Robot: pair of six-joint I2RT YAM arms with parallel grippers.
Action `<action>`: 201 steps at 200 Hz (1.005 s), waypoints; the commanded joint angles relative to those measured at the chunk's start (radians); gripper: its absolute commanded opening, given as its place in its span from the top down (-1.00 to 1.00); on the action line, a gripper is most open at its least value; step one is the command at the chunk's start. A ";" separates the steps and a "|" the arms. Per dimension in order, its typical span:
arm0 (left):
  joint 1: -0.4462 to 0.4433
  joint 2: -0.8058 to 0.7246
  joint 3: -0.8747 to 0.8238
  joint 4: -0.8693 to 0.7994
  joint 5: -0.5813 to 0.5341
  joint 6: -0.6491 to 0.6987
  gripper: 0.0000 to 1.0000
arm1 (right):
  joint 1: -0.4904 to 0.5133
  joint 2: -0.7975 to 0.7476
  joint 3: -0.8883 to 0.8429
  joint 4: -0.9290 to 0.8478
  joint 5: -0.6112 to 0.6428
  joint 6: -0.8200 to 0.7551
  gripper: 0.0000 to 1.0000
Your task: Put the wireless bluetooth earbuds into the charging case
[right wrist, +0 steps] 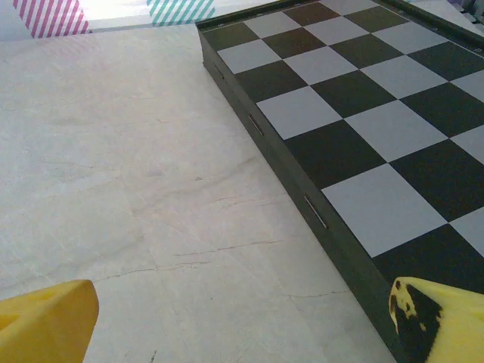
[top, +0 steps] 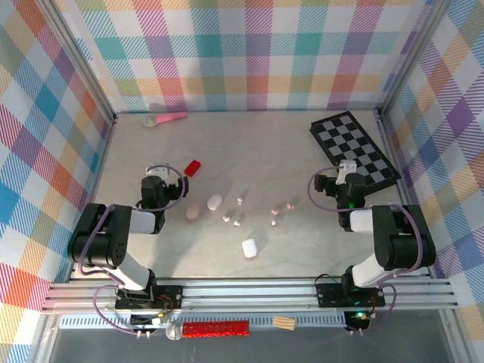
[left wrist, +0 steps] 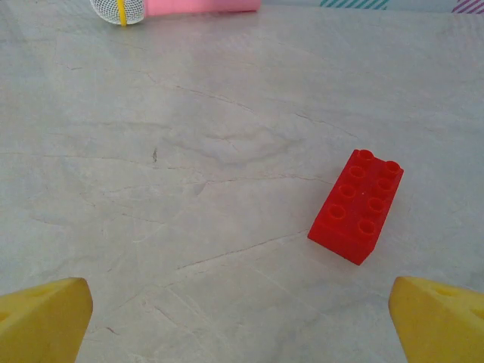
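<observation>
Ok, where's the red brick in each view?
Top external: red brick left of centre, mid-depth.
Left wrist: right of centre, lying flat.
Right wrist: faces the checkerboard instead.
Shared landmark: pink-handled tool beyond the brick.

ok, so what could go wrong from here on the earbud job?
1. The earbuds are tiny and lie close together among the charging cases; wide-open jaws could knock neighbours away.
2. The right gripper, open, looks close beside the chessboard edge; swinging toward the earbuds might clip it.
3. The left gripper, open, faces the red brick, which it could nudge while turning.
</observation>
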 commanded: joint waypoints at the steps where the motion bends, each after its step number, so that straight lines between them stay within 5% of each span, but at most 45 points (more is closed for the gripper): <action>1: 0.009 0.001 0.012 0.007 0.014 0.003 -1.00 | -0.001 -0.001 0.011 0.019 -0.016 -0.006 -0.98; 155: 0.009 0.001 0.012 0.007 0.015 0.002 -1.00 | -0.001 -0.007 0.006 0.023 -0.016 -0.006 -0.97; 201: 0.001 -0.059 0.029 -0.065 0.015 0.016 -1.00 | 0.000 -0.120 0.018 -0.088 -0.038 -0.019 -0.97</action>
